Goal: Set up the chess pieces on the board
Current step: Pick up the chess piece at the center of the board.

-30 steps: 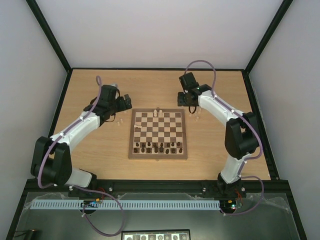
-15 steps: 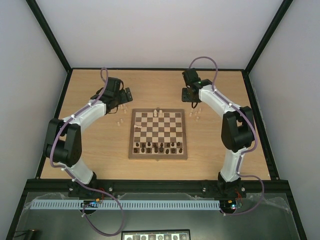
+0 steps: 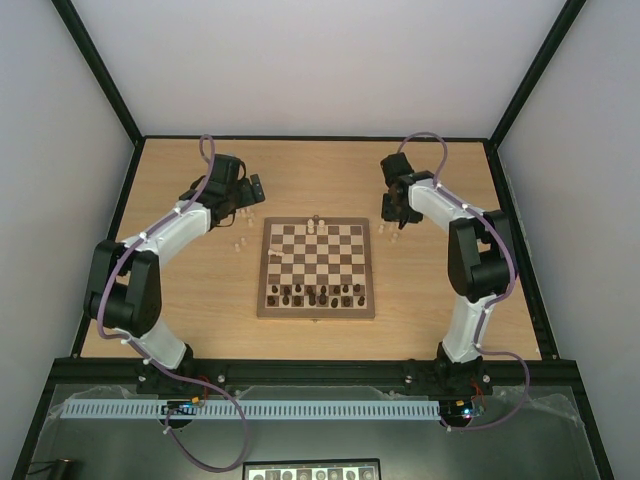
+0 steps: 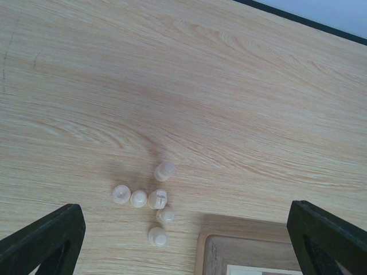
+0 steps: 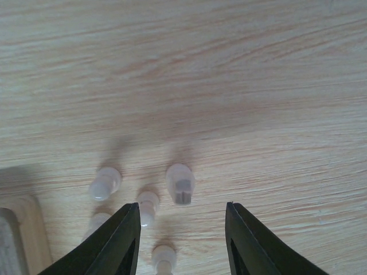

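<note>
The board (image 3: 317, 268) lies mid-table, with a few pale chess pieces (image 3: 314, 224) at its far edge and dark chessmen (image 3: 315, 294) along the near rows. My left gripper (image 3: 243, 205) hovers open over several pale pieces (image 4: 150, 199) clustered on the table off the board's far left corner (image 4: 252, 252); its fingers (image 4: 46, 238) stand wide. My right gripper (image 5: 182, 229) is open just above several pale pieces right of the board. A notched-top piece (image 5: 181, 183) lies just ahead of the gap, touching neither finger, and a smaller piece (image 5: 148, 207) stands by the left finger.
More pale pieces (image 5: 105, 183) stand close around the right gripper, one (image 5: 163, 258) low between the fingers. The board's corner (image 5: 14, 240) lies at the left of that view. Black frame rails (image 3: 500, 190) edge the table.
The right arm has swung right and nearer, down over the pale pieces beside the board, its jaws narrowing. The left arm shifted toward the far side early on, then held still.
</note>
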Controlling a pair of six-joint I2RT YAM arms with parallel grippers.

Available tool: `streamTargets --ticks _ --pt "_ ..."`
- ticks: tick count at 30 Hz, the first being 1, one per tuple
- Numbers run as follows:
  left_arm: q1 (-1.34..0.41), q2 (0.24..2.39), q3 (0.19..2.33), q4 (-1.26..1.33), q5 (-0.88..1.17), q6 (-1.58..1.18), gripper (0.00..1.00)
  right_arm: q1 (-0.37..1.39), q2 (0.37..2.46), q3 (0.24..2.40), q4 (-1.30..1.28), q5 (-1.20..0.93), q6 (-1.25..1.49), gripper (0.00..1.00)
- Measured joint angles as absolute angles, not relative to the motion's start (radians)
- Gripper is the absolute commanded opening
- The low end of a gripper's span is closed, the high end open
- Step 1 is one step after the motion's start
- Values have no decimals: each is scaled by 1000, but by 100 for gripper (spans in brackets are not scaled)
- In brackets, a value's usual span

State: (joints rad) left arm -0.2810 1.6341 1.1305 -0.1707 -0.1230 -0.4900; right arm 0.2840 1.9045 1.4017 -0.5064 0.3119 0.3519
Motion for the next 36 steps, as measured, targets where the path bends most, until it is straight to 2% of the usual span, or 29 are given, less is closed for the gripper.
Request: streamTargets --ticks 8,29,36 --pt "-281 1633 1127 -170 -120 -482 100 279 1905 1382 -498 307 352 34" --pt "-279 1617 1115 -169 -120 -474 99 245 1956 1383 -470 256 352 29" --pt "-274 1617 1115 -169 -116 -472 100 241 1966 1386 -464 244 356 21"
